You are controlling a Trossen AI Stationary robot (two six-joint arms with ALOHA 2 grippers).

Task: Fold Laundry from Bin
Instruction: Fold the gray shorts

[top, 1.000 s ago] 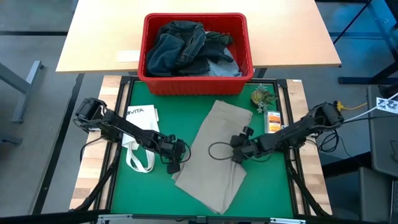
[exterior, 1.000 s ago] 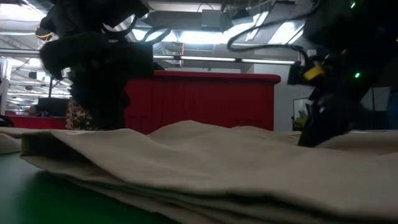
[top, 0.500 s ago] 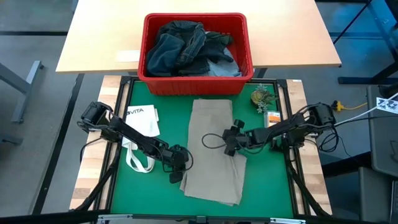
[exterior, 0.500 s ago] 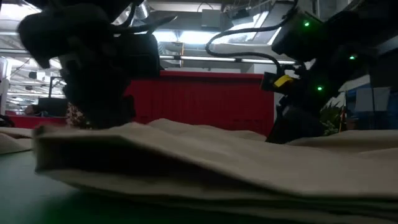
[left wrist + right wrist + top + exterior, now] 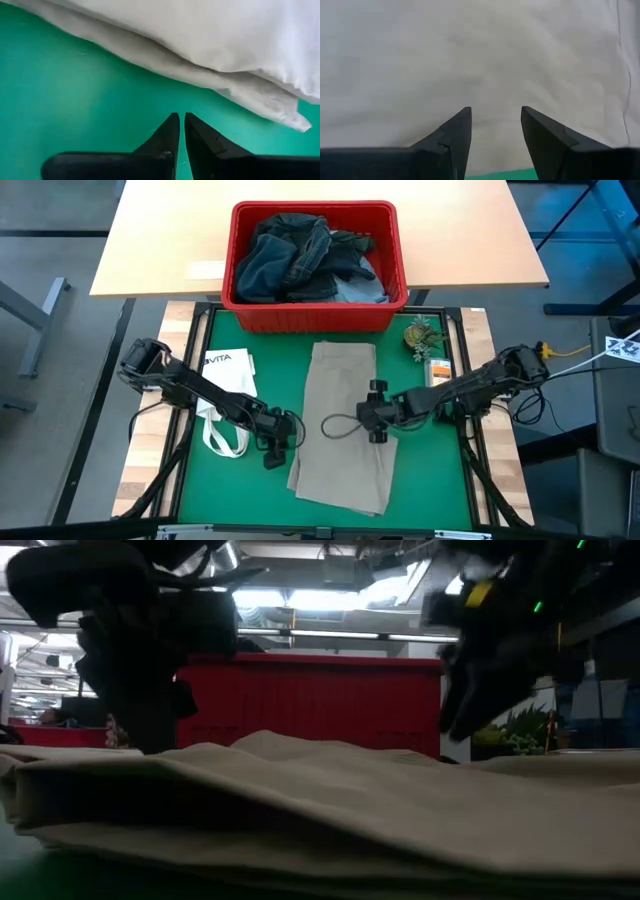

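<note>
Beige cotton trousers [image 5: 342,425] folded lengthwise at frame centre; left gripper [image 5: 180,131] nearly clenched, empty, off the edge; right gripper [image 5: 495,127] spread above cloth – risk: fold dragged askew

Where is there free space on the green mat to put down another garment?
Bare mat lies right of the beige trousers, below the small plant, and along the front edge. The left is crowded by the white tote bag.
</note>
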